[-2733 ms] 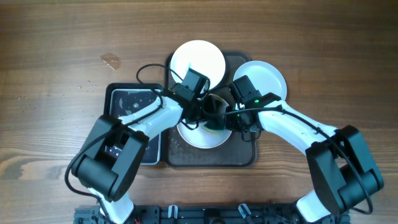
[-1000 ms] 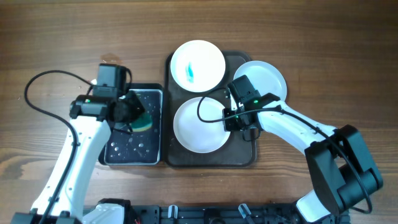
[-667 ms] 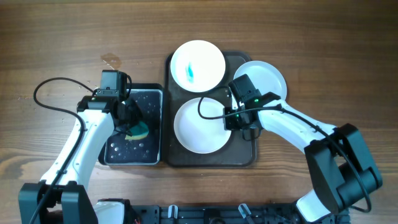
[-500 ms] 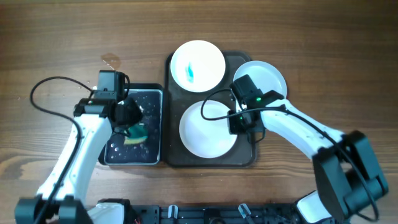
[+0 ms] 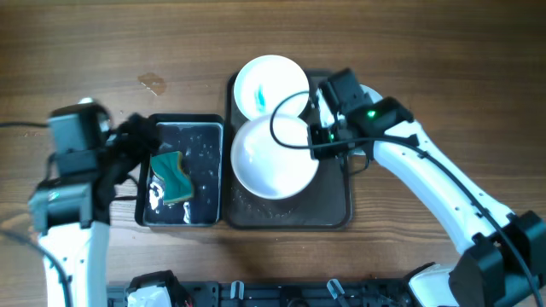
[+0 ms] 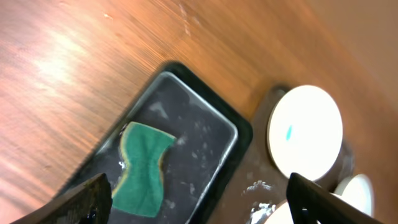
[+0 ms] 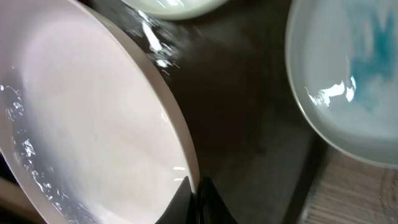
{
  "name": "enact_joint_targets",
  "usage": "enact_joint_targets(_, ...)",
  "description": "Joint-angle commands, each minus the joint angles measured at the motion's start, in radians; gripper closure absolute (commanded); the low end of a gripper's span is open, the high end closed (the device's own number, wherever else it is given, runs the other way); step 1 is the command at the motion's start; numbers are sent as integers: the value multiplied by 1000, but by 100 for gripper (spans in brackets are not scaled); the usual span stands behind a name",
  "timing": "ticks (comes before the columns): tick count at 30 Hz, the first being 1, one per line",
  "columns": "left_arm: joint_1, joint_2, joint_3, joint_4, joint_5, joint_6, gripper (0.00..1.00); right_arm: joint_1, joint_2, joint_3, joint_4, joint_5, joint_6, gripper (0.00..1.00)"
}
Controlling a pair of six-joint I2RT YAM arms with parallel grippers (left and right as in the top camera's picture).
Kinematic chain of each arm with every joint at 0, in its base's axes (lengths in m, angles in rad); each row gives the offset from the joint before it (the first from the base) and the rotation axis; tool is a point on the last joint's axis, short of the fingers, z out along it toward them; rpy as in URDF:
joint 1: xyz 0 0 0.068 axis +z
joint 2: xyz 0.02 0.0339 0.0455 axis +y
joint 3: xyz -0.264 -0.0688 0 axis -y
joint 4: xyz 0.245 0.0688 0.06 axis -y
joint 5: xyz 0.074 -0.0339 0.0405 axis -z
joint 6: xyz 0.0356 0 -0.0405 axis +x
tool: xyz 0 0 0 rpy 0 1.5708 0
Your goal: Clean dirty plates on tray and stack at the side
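Observation:
My right gripper (image 5: 317,141) is shut on the rim of a clean-looking wet white plate (image 5: 273,158), holding it tilted above the dark tray (image 5: 333,205). In the right wrist view the fingertips (image 7: 196,202) pinch that plate's edge (image 7: 93,124). Behind it a plate with a blue smear (image 5: 269,81) lies on the tray, and it also shows in the wrist views (image 7: 348,74) (image 6: 305,134). A third plate (image 6: 356,193) sits at the tray's far right, hidden under the right arm in the overhead view. My left gripper (image 5: 136,141) hangs wide open and empty above the basin's left side (image 6: 202,205).
A black basin (image 5: 213,128) with water stands left of the tray, and a teal sponge (image 5: 173,176) lies loose in it (image 6: 144,167). Water drops lie on the tray floor (image 5: 256,205). Bare wooden table (image 5: 426,51) surrounds everything.
My left gripper opened, dropped the sponge into the basin and drew back to the left. My right gripper lifted the near plate off the tray and carried it toward the far side.

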Motion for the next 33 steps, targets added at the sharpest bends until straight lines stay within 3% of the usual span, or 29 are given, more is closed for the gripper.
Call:
enact_joint_targets(1,150,-19,61,-34,2,5,9,10,26,141,-29,-108,9,96)
enact_joint_targets(2,182,-18,68,-44,6,5,8,19,45,175,-39,-113,10,96)
enact_joint_targets(3,223,-18,71,-53,15,5,0,39,86,238,-64,-110,8,96)
enact_joint_targets(11,310,-18,71,-85,23,5,0,197,398,562,-98,27,12,96)
enact_joint_targets(16,310,-17,71,-85,23,5,0,302,415,566,14,401,47,96)
enact_joint_targets(23,310,-17,71,-85,24,5,0,478,353,566,42,855,34,96)
enact_joint_targets(33,310,-17,71,-85,23,5,0,605,346,565,45,1148,34,96)
